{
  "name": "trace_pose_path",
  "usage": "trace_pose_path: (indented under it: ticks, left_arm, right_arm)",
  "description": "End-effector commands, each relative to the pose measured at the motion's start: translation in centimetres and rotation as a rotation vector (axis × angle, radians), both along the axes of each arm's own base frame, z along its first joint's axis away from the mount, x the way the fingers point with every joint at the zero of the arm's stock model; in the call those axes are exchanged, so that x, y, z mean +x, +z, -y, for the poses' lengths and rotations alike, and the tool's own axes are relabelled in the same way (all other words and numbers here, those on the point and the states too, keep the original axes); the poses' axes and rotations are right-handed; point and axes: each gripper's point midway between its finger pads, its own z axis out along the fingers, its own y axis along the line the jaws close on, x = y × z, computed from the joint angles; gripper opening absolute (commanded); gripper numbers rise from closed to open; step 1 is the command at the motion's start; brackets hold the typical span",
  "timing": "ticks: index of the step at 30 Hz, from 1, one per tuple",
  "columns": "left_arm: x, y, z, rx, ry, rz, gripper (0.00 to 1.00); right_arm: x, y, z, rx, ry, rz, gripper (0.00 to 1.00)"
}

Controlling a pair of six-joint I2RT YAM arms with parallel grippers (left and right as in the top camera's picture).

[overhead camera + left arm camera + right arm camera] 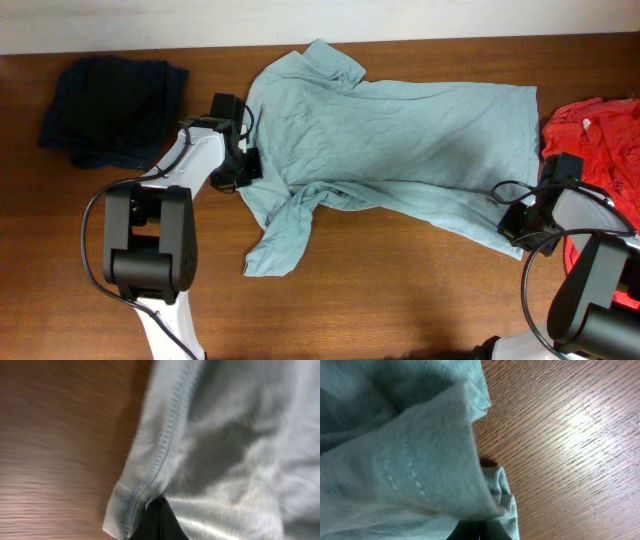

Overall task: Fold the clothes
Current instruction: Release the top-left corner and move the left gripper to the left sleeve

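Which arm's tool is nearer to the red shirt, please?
Right. The right tool holds a T-shirt corner just beside the red shirt; the left tool holds the opposite side, far from it.

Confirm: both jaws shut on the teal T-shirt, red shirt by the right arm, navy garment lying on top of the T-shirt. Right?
One thing is wrong. The navy garment is not on the T-shirt: the overhead view shows it lying apart, off to the left, with bare wood between them. The rest stands, including the red shirt by the right arm.
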Motion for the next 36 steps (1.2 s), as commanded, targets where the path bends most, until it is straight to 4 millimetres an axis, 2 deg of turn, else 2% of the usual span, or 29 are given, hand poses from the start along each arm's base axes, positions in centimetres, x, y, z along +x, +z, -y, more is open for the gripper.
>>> trace_pose_path:
  ticks: [1, 5, 14, 20, 29, 32, 36]
  left_arm:
    - [-0.2, -1.5, -5.8, 0.280, 0.057, 0.006, 0.01]
    - [1.5, -1.0, -7.7, 0.341, 0.053, 0.071, 0.01]
    - [4.4, -0.3, -7.7, 0.366, -0.109, 0.174, 0.01]
    - [6.3, 0.9, -8.8, 0.403, -0.112, 0.238, 0.00]
    - [9.3, 4.1, -10.2, 0.406, -0.059, 0.328, 0.01]
    - [9.7, 5.1, -9.8, 0.383, -0.064, 0.329, 0.01]
    - [9.4, 6.7, -7.3, 0.250, -0.095, 0.294, 0.01]
  right_arm:
    - [-3.3, -3.0, -2.2, 0.099, -0.013, -0.124, 0.04]
    - [-3.3, -3.0, -2.2, 0.099, -0.013, -0.125, 0.04]
    - [-3.4, -3.0, -1.9, 0.084, -0.013, -0.131, 0.04]
    - [-3.5, -3.0, -1.7, 0.071, -0.012, -0.137, 0.04]
    - [-3.4, -2.8, 1.0, -0.077, -0.010, -0.148, 0.04]
    - [-3.1, -2.9, 1.1, -0.080, -0.011, -0.138, 0.04]
    - [-2.8, -2.9, 0.9, -0.065, -0.012, -0.123, 0.04]
